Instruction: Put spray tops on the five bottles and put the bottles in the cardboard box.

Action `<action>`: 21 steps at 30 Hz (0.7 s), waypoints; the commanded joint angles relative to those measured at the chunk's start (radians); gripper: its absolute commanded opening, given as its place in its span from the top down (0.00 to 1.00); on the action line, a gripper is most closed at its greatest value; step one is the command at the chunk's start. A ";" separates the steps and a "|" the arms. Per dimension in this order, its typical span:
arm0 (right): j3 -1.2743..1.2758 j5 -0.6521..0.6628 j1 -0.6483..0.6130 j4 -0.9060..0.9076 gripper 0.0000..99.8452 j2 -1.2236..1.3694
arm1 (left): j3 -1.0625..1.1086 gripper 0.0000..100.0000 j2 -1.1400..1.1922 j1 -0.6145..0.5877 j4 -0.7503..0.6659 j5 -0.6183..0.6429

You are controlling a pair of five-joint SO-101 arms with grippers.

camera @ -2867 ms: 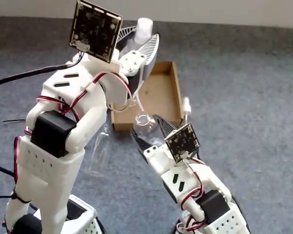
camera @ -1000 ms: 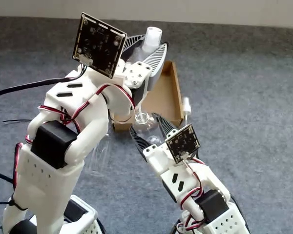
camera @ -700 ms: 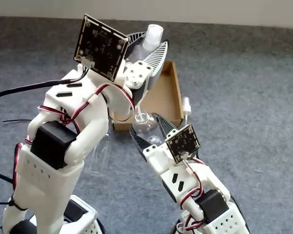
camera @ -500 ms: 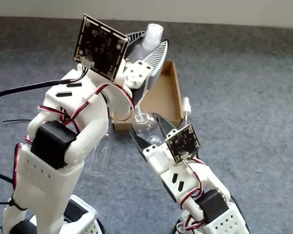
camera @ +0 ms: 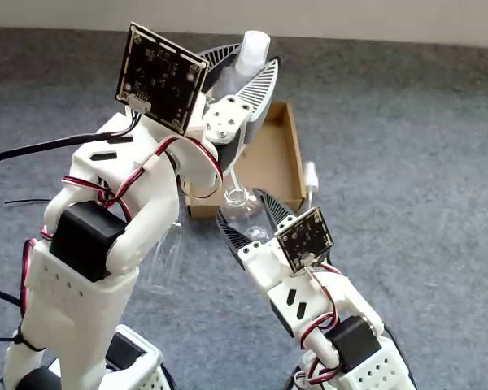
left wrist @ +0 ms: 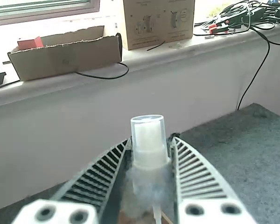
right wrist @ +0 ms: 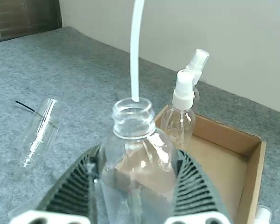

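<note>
Seating a spray top [left wrist: 148,137] into an open bottle [camera: 242,213]. The left hand [camera: 246,73] is clenched on the spray top, raised above the desk [camera: 407,162]. Its dip tube [right wrist: 136,46] hangs down with the tip at the rim of the bottle's mouth. The right hand [right wrist: 136,158] grasps the bottle upright by its shoulders, just in front of the cardboard box [camera: 291,154].

For a clean insertion the tube should probably be centred over the mouth, kept vertical and lowered slowly, with the bottle held firm. A tip caught on the rim would likely bend the tube or tilt the bottle. The top then needs pressing or turning onto the neck.

Two capped bottles [right wrist: 179,109] stand at the box's far corner, the nearer one inside it. Another bottle [right wrist: 39,123] lies on its side on the desk.

No label or writing is visible on the bottles, tops or box. A carton [left wrist: 158,21] on the sill behind carries print too small to read.
</note>
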 commanded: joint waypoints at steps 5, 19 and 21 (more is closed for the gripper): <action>-0.007 -0.008 -0.002 -0.022 1.00 -0.012 | 0.110 0.99 -0.019 -0.058 -0.097 -0.011; -0.013 -0.066 -0.001 -0.024 1.00 -0.012 | 0.282 0.99 -0.134 0.035 0.120 -0.009; -0.015 -0.095 0.010 -0.024 1.00 -0.012 | 0.363 0.99 -0.177 0.007 0.123 -0.009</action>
